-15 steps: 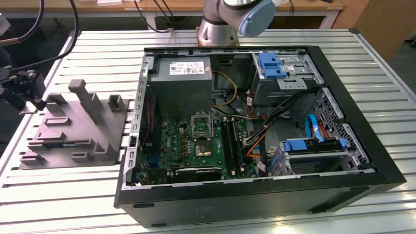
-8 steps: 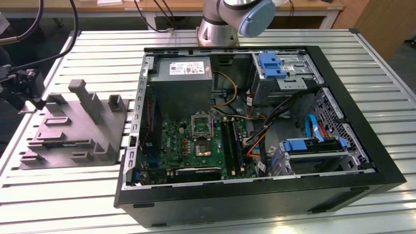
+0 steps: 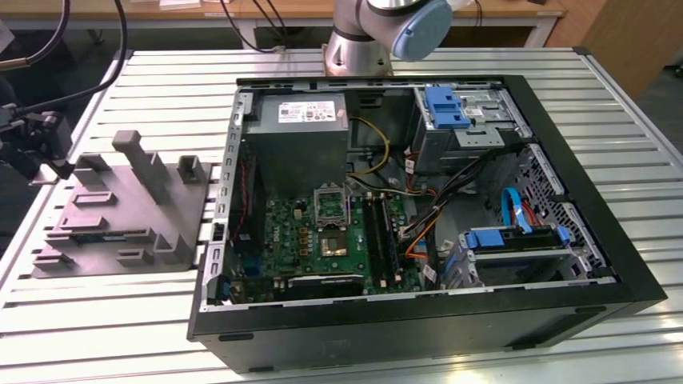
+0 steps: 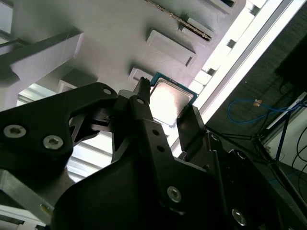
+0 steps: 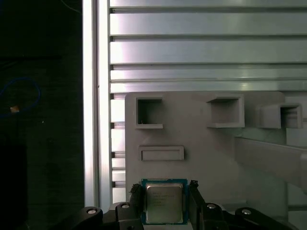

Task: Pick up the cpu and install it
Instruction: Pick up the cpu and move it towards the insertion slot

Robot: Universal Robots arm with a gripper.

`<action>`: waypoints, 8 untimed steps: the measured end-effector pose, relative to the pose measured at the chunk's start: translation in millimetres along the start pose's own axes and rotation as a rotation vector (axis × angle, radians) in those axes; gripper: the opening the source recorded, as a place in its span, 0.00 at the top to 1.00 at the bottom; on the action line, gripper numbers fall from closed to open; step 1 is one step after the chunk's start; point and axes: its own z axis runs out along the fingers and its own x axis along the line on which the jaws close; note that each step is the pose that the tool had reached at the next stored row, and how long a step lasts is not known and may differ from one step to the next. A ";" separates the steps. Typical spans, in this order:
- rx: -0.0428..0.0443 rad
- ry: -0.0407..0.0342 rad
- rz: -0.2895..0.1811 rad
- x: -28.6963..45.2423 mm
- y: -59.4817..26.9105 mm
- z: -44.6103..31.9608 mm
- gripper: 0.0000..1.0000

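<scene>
In both wrist views the cpu (image 5: 164, 203) (image 4: 170, 98), a small square chip with a pale metal top and green rim, sits between my gripper's two black fingers. The gripper (image 5: 164, 189) (image 4: 167, 103) is shut on it, one finger against each of two opposite edges. Beneath it is the grey tray (image 5: 192, 139) (image 4: 96, 28), near the tray's edge by the table rim. In the exterior view the gripper (image 3: 45, 164) hangs over the tray (image 3: 117, 224) at the view's far left. The green motherboard (image 3: 320, 244) with its metal-framed socket (image 3: 333, 206) lies inside the open computer case (image 3: 427, 320).
The tray carries tall upright posts (image 3: 144, 164) and small pockets (image 5: 149, 112). Inside the case are a grey power-supply box (image 3: 304, 136), cables (image 3: 427, 212) and blue drive brackets (image 3: 513, 238). The slatted aluminium table (image 3: 107, 320) ends close to the tray on the exterior view's left.
</scene>
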 end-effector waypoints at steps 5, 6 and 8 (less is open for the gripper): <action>0.0000 0.0001 0.000 0.0 0.1 -1.5 0.53; 0.0001 0.0002 0.000 0.0 0.1 -2.0 0.53; 0.0001 0.0001 0.000 -0.1 0.1 -3.1 0.53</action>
